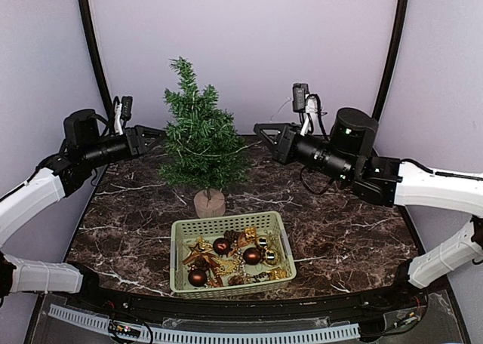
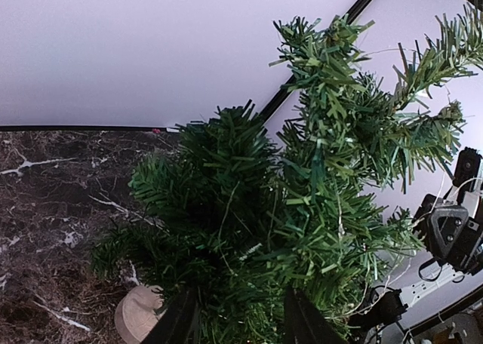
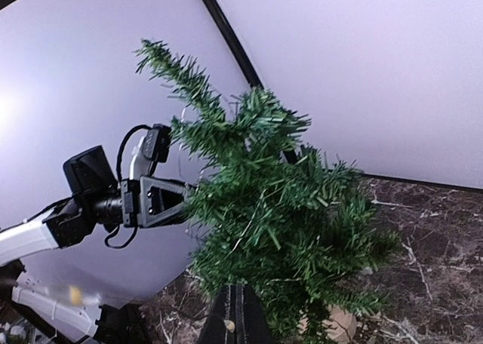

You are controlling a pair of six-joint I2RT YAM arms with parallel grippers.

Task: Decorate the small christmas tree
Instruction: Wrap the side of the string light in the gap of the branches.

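Note:
The small christmas tree stands upright on its round wooden base at the table's middle back. A thin pale wire runs through its branches; it also shows in the left wrist view. My left gripper is at the tree's left side. In the left wrist view it is open, with green branches between the jaws. My right gripper hovers just right of the tree. In the right wrist view it is shut, with a small pale speck at the tips.
A pale green basket sits in front of the tree. It holds brown balls, a gold star and other gold ornaments. The dark marble table is enclosed by grey walls with black poles.

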